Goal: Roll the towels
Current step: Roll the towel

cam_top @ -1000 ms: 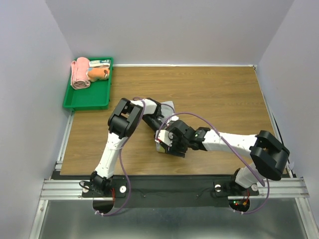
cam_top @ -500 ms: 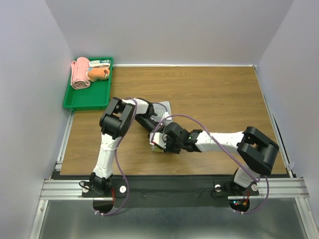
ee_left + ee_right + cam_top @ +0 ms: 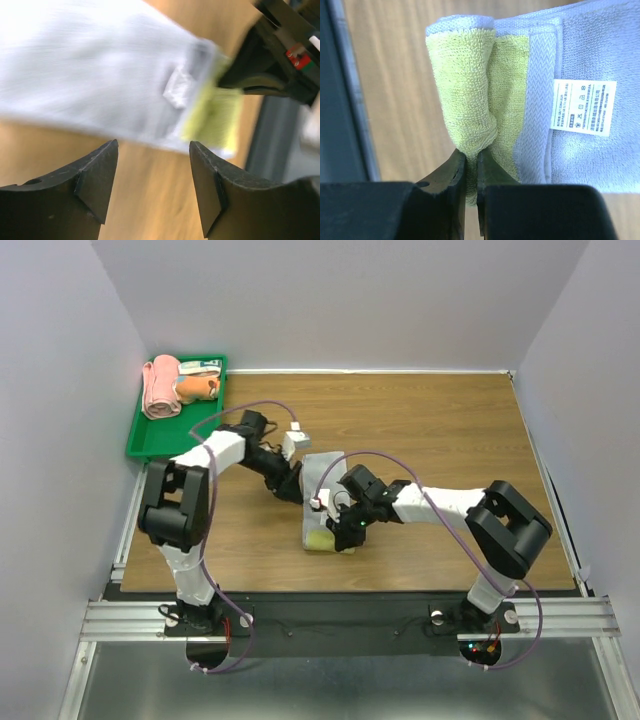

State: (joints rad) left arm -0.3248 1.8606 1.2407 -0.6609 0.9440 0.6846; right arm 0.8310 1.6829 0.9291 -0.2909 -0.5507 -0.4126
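The yellow-green towel with a grey part (image 3: 322, 480) lies flat on the wooden table, its yellow end (image 3: 318, 538) toward the near edge. My right gripper (image 3: 340, 530) is shut on a pinched fold of that yellow end (image 3: 470, 85), jaws (image 3: 471, 155) tight on the cloth. My left gripper (image 3: 288, 483) is beside the towel's left edge, open (image 3: 153, 145) over bare wood and touching nothing, with the towel (image 3: 100, 75) just beyond its tips. The orange towel (image 3: 195, 388) sits in the green tray.
A green tray (image 3: 175, 440) stands at the back left corner and also holds a pink towel roll (image 3: 160, 388). A white care label (image 3: 582, 107) is sewn on the towel's grey part. Walls enclose the table on three sides.
My left gripper opened and drew back off the towel toward the upper left, its elbow swinging left. My right gripper closed on the yellow end and shifted slightly left.
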